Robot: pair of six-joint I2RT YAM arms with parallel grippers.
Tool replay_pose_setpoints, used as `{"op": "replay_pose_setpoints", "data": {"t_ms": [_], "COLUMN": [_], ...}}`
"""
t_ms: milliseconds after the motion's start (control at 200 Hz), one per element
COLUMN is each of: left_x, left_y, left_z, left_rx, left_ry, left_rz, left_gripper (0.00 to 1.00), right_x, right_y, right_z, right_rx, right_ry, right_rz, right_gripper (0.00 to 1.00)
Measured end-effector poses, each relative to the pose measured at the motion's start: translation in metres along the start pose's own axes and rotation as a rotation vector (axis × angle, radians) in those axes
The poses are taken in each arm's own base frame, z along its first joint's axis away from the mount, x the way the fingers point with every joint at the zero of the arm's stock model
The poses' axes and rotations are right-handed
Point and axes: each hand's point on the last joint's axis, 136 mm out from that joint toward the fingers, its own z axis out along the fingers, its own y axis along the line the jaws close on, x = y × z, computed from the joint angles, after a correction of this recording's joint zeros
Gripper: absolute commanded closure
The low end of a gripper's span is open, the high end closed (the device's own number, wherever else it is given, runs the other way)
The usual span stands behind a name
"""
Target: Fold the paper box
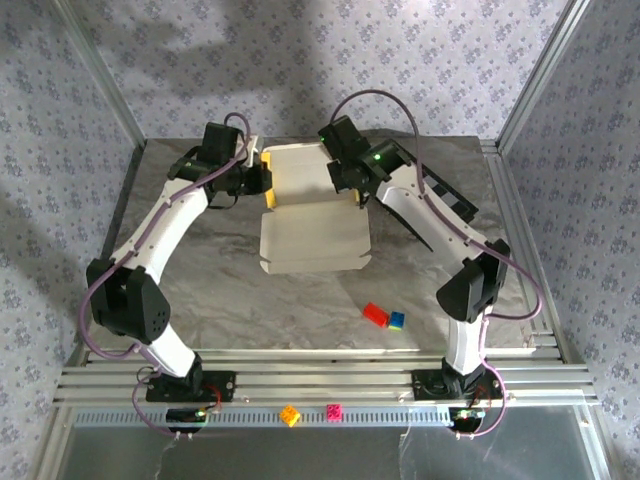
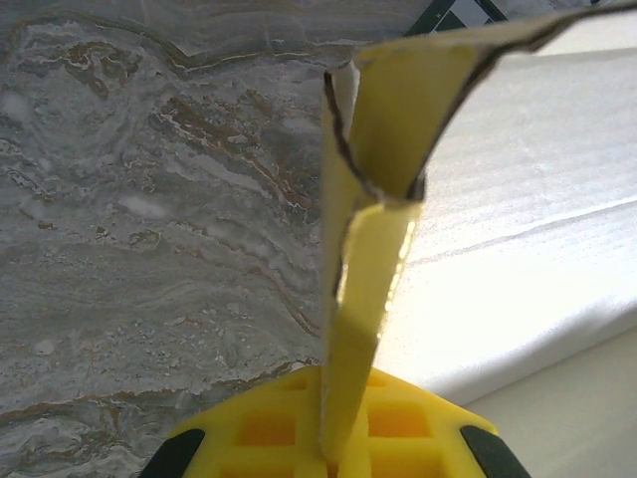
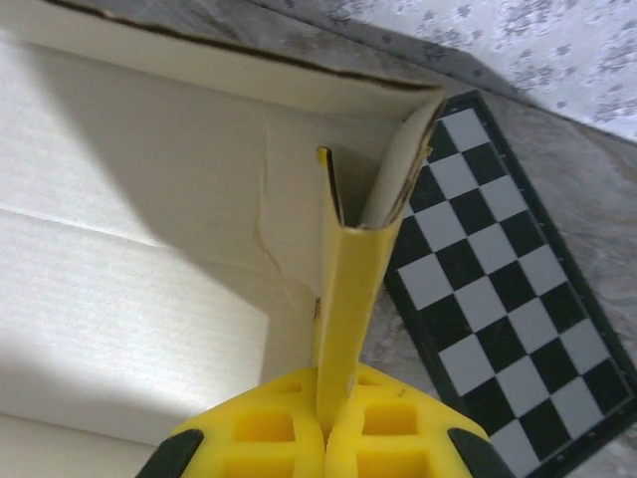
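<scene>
Paper box (image 1: 312,235) light, thin, bendy, tears easy. Left fingers (image 2: 259,433) pinch left wall, right fingers (image 3: 264,433) pinch right wall.

left claw (image 2: 326,453): clamped on upright yellow flap | paper box (image 2: 518,199): white face right | marble table (image 2: 149,219): left
</scene>
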Motion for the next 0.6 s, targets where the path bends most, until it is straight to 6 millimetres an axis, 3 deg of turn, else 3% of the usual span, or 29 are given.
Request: {"op": "replay_pose_setpoints", "data": {"t_ms": [600], "left_x": [-0.005], "left_y": [-0.012], "left_z": [-0.004], "left_rx": [-0.057], "left_ry": [-0.016], "left_rz": [0.011], "left_gripper": [1.0], "right_x": [-0.002], "right_y": [-0.012], "right_z": [-0.009], "right_rx": [0.46], "right_ry": [-0.016], "right_rz": [-0.121], "right_gripper": [1.0]}}
